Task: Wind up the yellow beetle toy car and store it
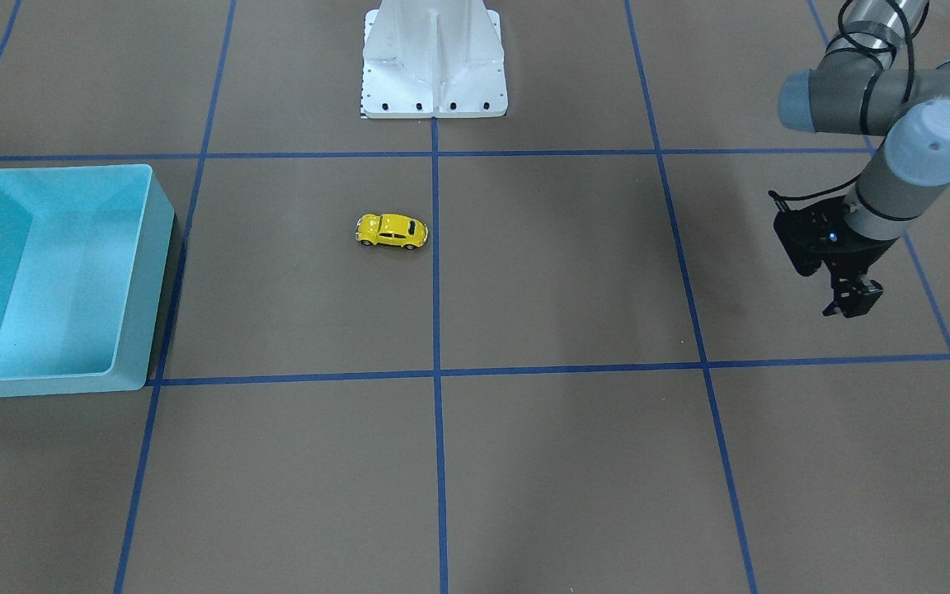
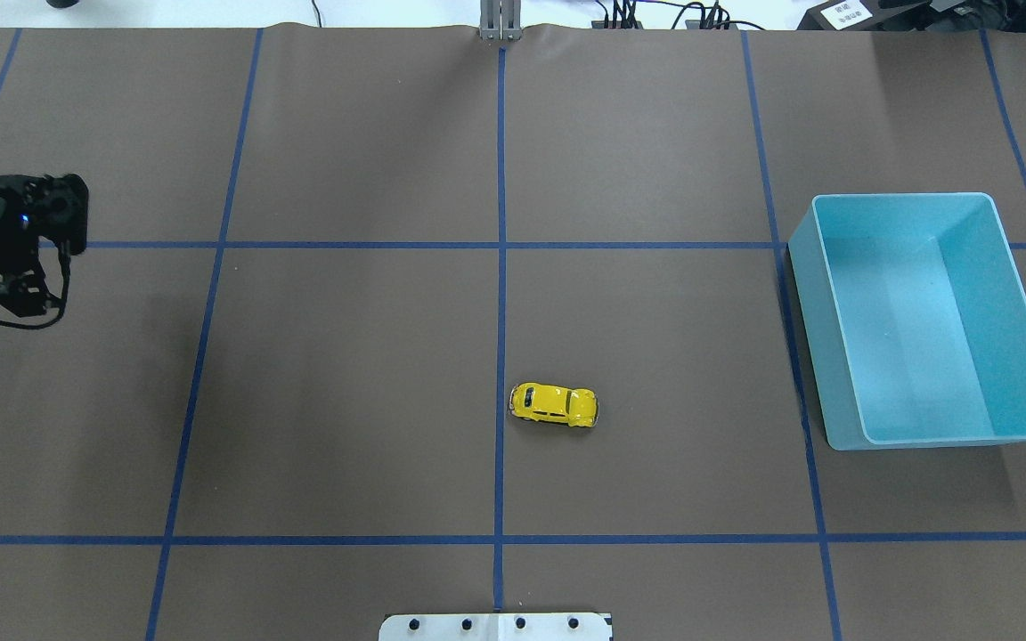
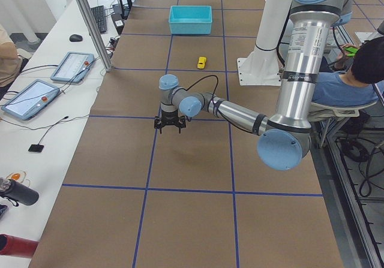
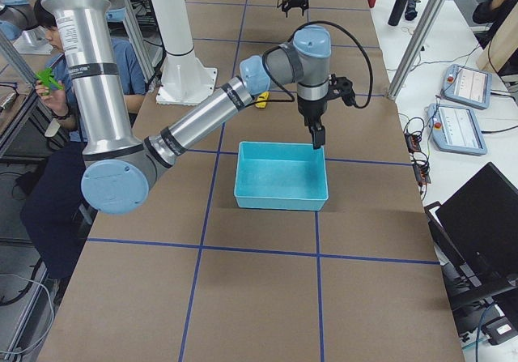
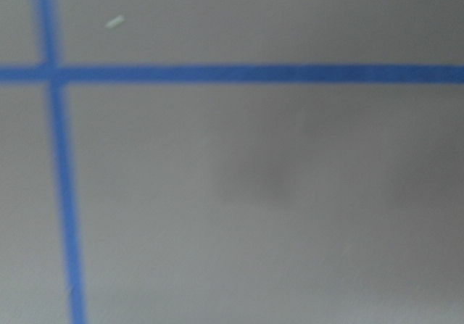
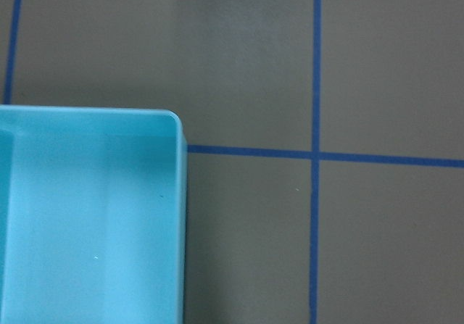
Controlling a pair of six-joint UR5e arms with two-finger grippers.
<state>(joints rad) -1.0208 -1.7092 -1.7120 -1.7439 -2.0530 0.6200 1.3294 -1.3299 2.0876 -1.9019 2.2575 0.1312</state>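
Note:
The yellow beetle toy car [image 1: 392, 231] stands on its wheels on the brown table near the middle, beside the centre tape line; it also shows in the overhead view [image 2: 554, 405]. The turquoise bin [image 2: 802, 338] stands on the robot's right side, with nothing in it. My left gripper [image 2: 21, 301] hangs above the table far to the robot's left, open and holding nothing, well away from the car; the front-facing view shows it too [image 1: 852, 307]. My right gripper [image 4: 317, 142] hovers over the bin's far edge; I cannot tell if it is open or shut.
The robot's white base [image 1: 434, 62] stands at the table's edge behind the car. Blue tape lines [image 1: 435, 375] divide the brown surface into squares. The right wrist view shows a corner of the bin [image 6: 87, 215] and a tape crossing.

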